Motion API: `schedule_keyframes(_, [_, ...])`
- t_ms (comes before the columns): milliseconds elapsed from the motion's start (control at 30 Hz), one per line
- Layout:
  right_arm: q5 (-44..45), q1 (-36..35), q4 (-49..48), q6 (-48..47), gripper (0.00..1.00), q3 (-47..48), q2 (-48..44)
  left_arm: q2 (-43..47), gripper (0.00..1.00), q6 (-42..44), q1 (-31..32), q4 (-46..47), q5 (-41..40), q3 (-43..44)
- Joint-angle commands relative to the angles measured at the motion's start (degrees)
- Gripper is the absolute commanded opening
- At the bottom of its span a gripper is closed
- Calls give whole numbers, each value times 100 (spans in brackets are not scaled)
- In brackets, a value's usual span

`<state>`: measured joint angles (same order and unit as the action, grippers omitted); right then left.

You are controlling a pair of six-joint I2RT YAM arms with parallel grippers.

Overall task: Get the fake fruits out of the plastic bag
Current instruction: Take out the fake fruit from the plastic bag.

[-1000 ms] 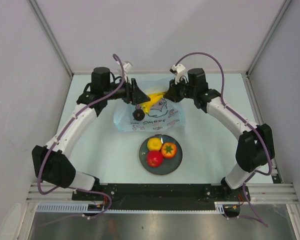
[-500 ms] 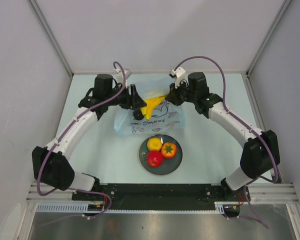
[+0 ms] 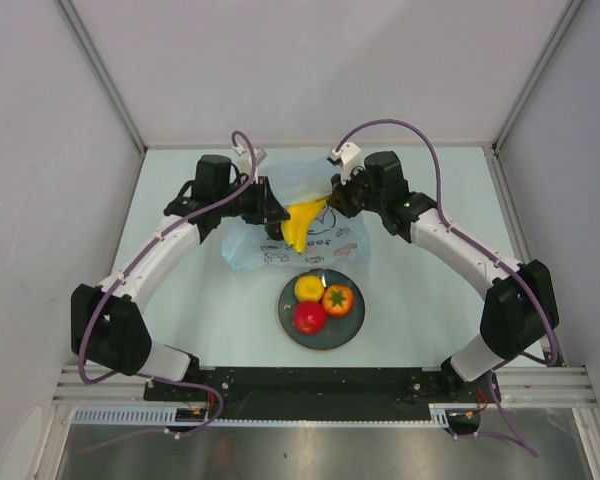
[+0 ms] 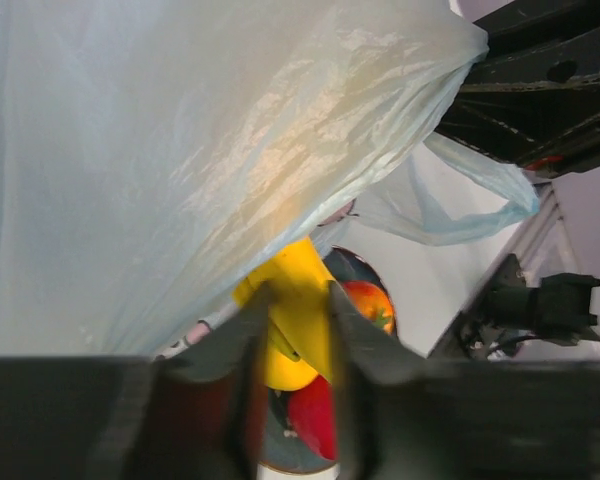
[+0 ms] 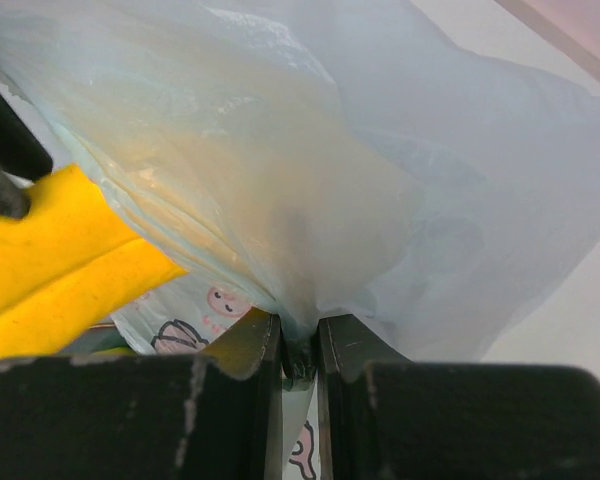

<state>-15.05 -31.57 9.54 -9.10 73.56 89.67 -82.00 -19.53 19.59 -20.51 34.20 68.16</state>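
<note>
Yellow bananas (image 3: 302, 220), the left gripper (image 4: 292, 322) closing on them, sit half out of the bag (image 3: 252, 252) the right gripper (image 5: 298, 345) pinches; next, carry them toward six o'clock to the plate (image 3: 352, 326).

Left tool (image 4: 292, 330) still closing, right tool (image 5: 298, 345) clamped tight.

We list one thin, crinkly, translucent light-blue plastic bag (image 3: 255, 252) with a white cartoon panel. Its near part lies on the bench and its far part is raised, pinched in the right gripper (image 5: 300, 350).

One glossy yellow toy banana bunch (image 3: 301, 222) hangs at the bag's mouth, the left gripper (image 4: 295, 330) closing on it.

On the dark teal round plate (image 3: 348, 328), clustered together:
- yellow round fruit (image 3: 308, 288)
- orange fruit with green top (image 3: 338, 299)
- red apple (image 3: 310, 317)
</note>
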Motion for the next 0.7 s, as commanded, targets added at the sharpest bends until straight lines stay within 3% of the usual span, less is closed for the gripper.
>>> schedule_keyframes(0, [-121,-130,-647,190,0,80,-301,35,17,54,141,39,-9,-136])
schedule_keyframes(33, [-104,-121,-620,190,0,80,-318,52,14,54,141,21,-44,-162])
schedule_keyframes(67, [-43,-130,-603,172,0,80,-318,52,23,46,141,21,-62,-180])
schedule_keyframes(133, [-25,-130,-568,128,0,80,-336,70,48,-7,150,-23,-193,-198])
schedule_keyframes(167, [-7,-121,-559,137,0,80,-353,61,70,-68,150,-32,-220,-198])
schedule_keyframes(200, [-16,-130,-559,146,0,80,-362,17,78,-77,150,-40,-220,-198])
schedule_keyframes(267, [-103,-112,-594,198,0,80,-371,-44,82,-156,150,12,-142,-215])
schedule_keyframes(333, [-121,-130,-637,225,0,80,-380,-158,77,-209,150,74,-89,-215])
schedule_keyframes(367, [-139,-139,-646,251,0,80,-380,-202,66,-235,150,82,-71,-207])
schedule_keyframes(433, [-95,-139,-629,242,0,80,-362,-290,54,-218,159,118,51,-172])
schedule_keyframes(467, [-86,-139,-611,225,0,80,-336,-299,41,-201,150,135,87,-145])
schedule_keyframes(533, [-94,-121,-576,172,0,80,-318,-308,29,-166,150,197,218,-154])
schedule_keyframes(567, [-156,-121,-567,68,1,80,-266,-291,10,-139,150,249,254,-171])
schedule_keyframes(600, [-235,-104,-498,-3,20,80,-248,-273,1,-113,150,241,263,-180])
schedule_keyframes(667, [-402,-69,-383,-91,42,80,-222,-168,0,176,150,66,342,-180])
